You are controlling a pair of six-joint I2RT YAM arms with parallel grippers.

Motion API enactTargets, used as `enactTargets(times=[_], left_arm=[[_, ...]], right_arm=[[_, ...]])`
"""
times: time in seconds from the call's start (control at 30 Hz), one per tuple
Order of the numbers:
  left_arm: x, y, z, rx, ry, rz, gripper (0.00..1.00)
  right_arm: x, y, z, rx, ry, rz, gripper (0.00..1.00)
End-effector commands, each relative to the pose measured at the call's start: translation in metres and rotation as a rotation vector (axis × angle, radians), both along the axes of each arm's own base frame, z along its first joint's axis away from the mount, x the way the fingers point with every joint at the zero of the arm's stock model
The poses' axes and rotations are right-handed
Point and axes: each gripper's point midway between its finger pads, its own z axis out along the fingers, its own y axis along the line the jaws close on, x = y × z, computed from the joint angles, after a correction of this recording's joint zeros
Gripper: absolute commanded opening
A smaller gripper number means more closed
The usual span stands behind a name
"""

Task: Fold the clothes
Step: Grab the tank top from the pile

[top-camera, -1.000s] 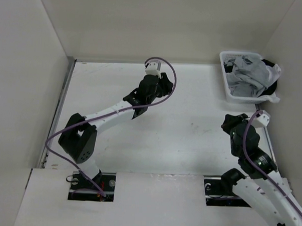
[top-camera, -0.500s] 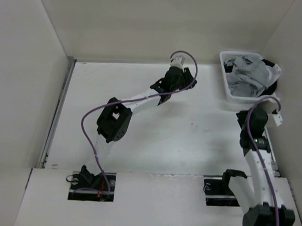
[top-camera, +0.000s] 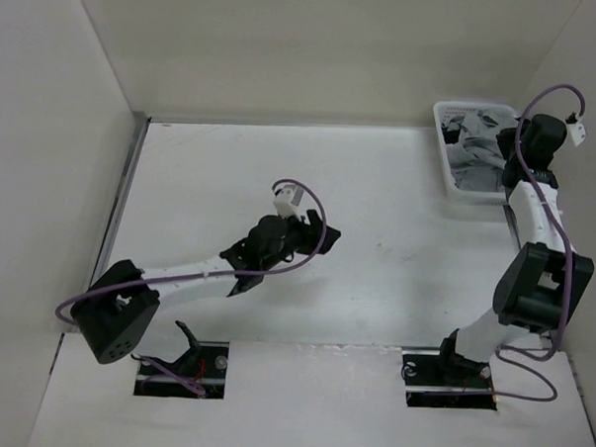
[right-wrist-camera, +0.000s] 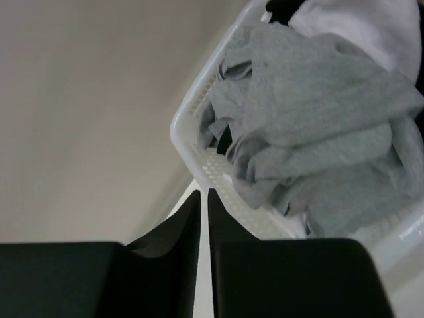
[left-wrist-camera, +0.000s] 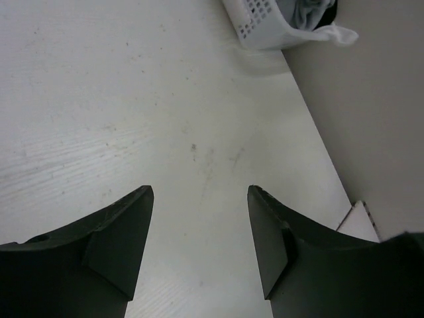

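Hovering by one white basket (right-wrist-camera: 182,126), rim in the way: right hand (right-wrist-camera: 204,192), all but clenched, empty. Heaped inside: one grey tank top (right-wrist-camera: 318,132), beside one white garment (right-wrist-camera: 371,26) and one black garment (right-wrist-camera: 285,8). Mid-surface (left-wrist-camera: 99,99): left hand (left-wrist-camera: 200,192), part open.

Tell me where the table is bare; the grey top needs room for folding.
The table is bare from the back wall to the left gripper, and from that gripper right to the basket. Crowded at the far right corner: the basket holds the grey top, the right gripper at it.
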Motion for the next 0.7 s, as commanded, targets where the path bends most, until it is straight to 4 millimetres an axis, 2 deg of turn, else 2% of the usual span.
enactTargets(times=[0.0, 0.07, 0.13, 0.2, 0.4, 0.6, 0.67], left_arm=[[-0.018, 0.021, -0.014, 0.021, -0.062, -0.012, 0.58], [-0.015, 0.037, -0.018, 0.059, -0.090, 0.003, 0.60], [-0.006, 0.050, -0.014, 0.065, -0.109, 0.035, 0.60], [-0.002, 0.057, -0.015, 0.041, -0.090, 0.063, 0.61], [-0.003, 0.060, -0.030, 0.035, -0.044, 0.061, 0.60], [0.000, 0.066, -0.029, 0.016, -0.033, 0.084, 0.60], [0.001, 0.066, -0.030, 0.016, -0.027, 0.087, 0.60]], right_arm=[[0.024, -0.007, 0.021, -0.039, -0.022, 0.020, 0.23], [0.033, -0.016, 0.015, -0.043, -0.004, -0.019, 0.44], [0.042, -0.020, 0.009, -0.036, 0.009, -0.027, 0.53], [0.050, -0.024, 0.001, -0.035, 0.036, -0.044, 0.59], [0.064, -0.018, -0.046, -0.012, 0.180, -0.104, 0.58], [0.063, -0.018, -0.069, 0.073, 0.229, -0.154, 0.56], [0.062, -0.023, -0.076, 0.102, 0.242, -0.177, 0.56]])
